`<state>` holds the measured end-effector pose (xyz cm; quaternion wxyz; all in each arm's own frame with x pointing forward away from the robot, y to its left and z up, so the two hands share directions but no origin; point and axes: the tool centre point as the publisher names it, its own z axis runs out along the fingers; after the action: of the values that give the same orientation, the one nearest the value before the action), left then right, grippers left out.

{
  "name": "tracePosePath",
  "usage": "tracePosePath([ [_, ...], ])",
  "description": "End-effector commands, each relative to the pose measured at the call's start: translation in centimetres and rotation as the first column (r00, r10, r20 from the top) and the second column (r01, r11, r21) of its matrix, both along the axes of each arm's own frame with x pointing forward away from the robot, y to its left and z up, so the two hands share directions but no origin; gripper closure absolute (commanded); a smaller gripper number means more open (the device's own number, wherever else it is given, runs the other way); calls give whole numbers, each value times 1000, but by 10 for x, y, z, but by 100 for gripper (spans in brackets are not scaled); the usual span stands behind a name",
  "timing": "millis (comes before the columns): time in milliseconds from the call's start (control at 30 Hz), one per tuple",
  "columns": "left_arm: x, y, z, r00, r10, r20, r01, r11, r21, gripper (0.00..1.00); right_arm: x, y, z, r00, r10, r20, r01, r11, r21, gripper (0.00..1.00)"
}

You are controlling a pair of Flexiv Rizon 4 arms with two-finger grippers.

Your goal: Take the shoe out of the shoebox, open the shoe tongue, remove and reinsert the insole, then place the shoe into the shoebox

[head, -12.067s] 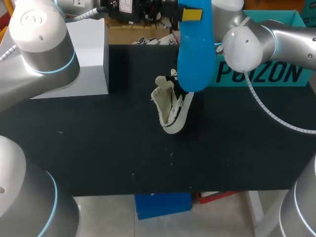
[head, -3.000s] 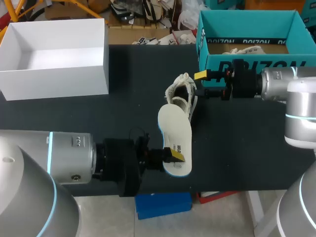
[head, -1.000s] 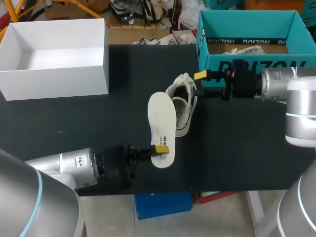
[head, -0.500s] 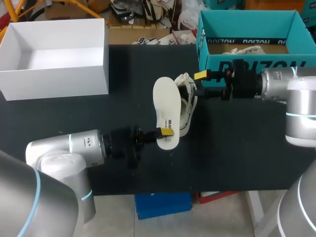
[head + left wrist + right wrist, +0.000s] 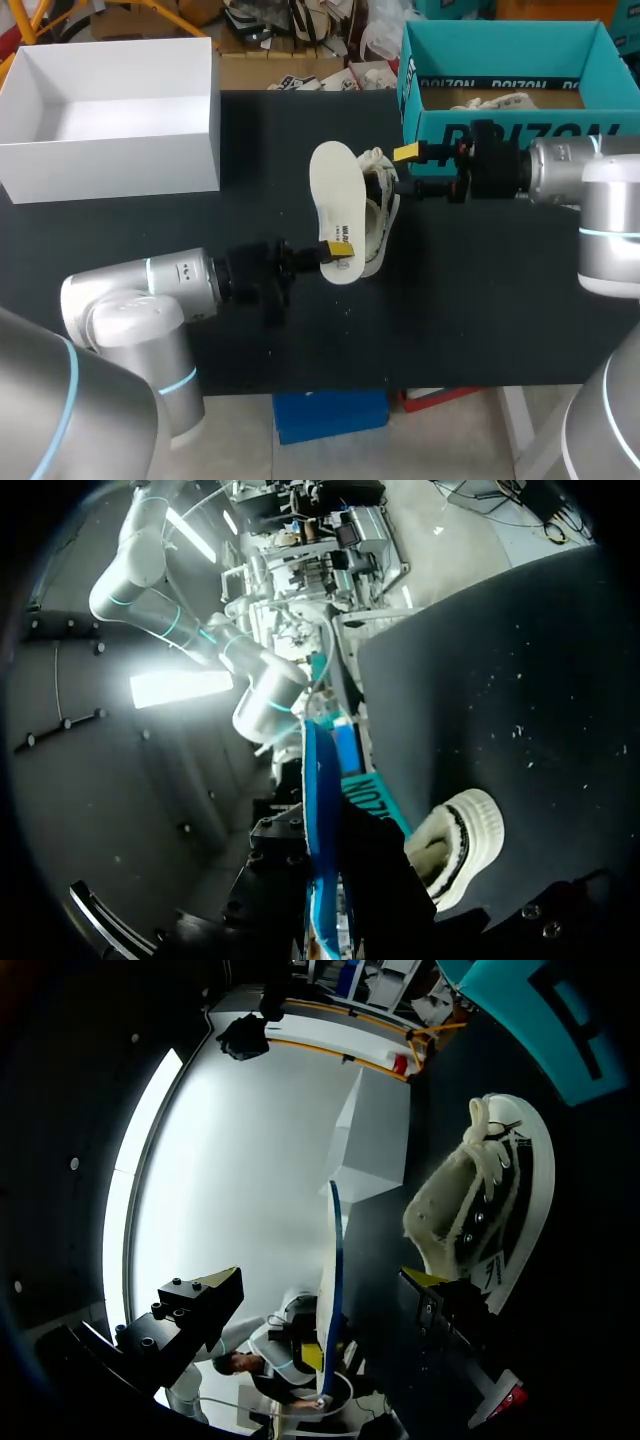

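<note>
A cream low-top shoe [image 5: 377,208] stands on the black table [image 5: 500,290], toe toward the back. My left gripper [image 5: 337,252] is shut on the heel end of the insole [image 5: 332,195], which is white on top and blue underneath. The insole is held level above the shoe's left side. In the left wrist view the insole [image 5: 320,820] shows edge-on ahead of the gripper [image 5: 322,925], with the shoe [image 5: 455,845] beside it. My right gripper [image 5: 408,171] is open at the shoe's right side, by its collar. In the right wrist view the shoe [image 5: 480,1210] is next to one finger.
A teal shoebox [image 5: 505,128] stands at the back right with a second shoe [image 5: 492,101] inside. A white open box [image 5: 110,150] sits at the back left. Bare black table lies in front of the shoe and to its left.
My left arm has carried the insole down from above the shoe until it is held level above the shoe's left side. The right arm and the shoe have not moved.
</note>
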<state>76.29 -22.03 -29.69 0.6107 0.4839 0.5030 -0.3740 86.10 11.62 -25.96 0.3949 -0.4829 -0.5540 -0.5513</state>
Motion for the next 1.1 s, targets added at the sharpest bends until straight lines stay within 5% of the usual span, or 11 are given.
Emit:
tracePosePath([
  [33,0,-3,0,1000,6,1,-6,1000,5,100,-1,3,-3,999,34,3,-34,998,-51,0],
  [267,0,-3,0,1000,6,1,-6,1000,5,100,-7,14,-17,989,149,-26,-151,974,-168,0],
  [633,0,-3,0,1000,6,1,-6,1000,5,100,-31,40,-24,986,159,-52,-164,980,-108,0],
  [1100,0,-3,0,1000,6,1,-6,1000,5,100,-40,67,-17,978,186,-91,-194,976,-96,0],
])
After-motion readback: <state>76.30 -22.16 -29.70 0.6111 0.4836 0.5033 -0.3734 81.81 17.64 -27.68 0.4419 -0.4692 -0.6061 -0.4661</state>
